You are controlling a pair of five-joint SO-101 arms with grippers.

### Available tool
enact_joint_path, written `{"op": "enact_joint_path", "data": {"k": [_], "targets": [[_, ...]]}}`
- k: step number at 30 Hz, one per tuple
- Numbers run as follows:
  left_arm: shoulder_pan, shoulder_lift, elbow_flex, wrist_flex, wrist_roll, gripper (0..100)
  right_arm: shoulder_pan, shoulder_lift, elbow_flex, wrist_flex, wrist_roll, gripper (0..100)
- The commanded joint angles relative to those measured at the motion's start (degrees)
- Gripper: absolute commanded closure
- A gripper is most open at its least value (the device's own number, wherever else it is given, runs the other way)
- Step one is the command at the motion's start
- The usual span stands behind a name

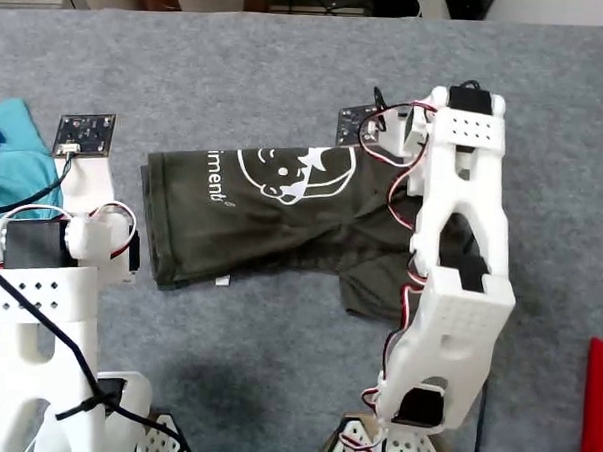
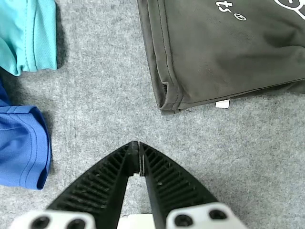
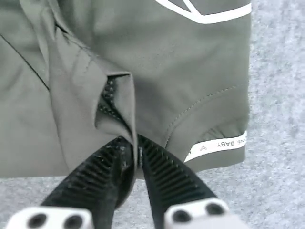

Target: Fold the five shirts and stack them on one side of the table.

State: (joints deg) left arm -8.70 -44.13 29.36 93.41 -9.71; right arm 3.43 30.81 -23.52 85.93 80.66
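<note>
Right gripper (image 3: 136, 148) pinches one olive shirt (image 3: 190, 71); left gripper (image 2: 138, 152) closed near one teal shirt (image 2: 28, 33), one blue shirt (image 2: 21, 143).

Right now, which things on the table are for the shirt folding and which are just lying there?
For the job: dark olive shirt, pinched by the right gripper; teal shirt; blue shirt; red cloth at the edge, maybe a shirt; left gripper, shut, empty.
Just there: grey felt table cover; black cable over the left arm.
</note>
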Motion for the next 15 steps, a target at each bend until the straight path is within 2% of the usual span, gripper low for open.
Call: {"op": "enact_joint_path", "data": {"k": [1,4,6,12,15], "targets": [[-0.5,0.1,-2.6,-0.2,-0.4,98,-0.6,-0.2,-2.9,0.4,-0.6,82.8],[-0.5,0.1,-2.5,-0.2,-0.4,98,-0.4,-0.5,-2.9,0.6,-1.5,70.0],[-0.4,0.1,-2.5,-0.2,-0.4,98,-0.3,-0.7,-3.1,2.5,-1.7,65.7],[-0.2,0.1,-2.2,-1.1,-0.1,98,-0.4,-6.8,-1.5,10.3,-1.7,65.2],[1.4,0.1,-0.7,-3.2,0.0,98,-0.3,-11.9,4.0,12.0,-0.7,65.2]]}}
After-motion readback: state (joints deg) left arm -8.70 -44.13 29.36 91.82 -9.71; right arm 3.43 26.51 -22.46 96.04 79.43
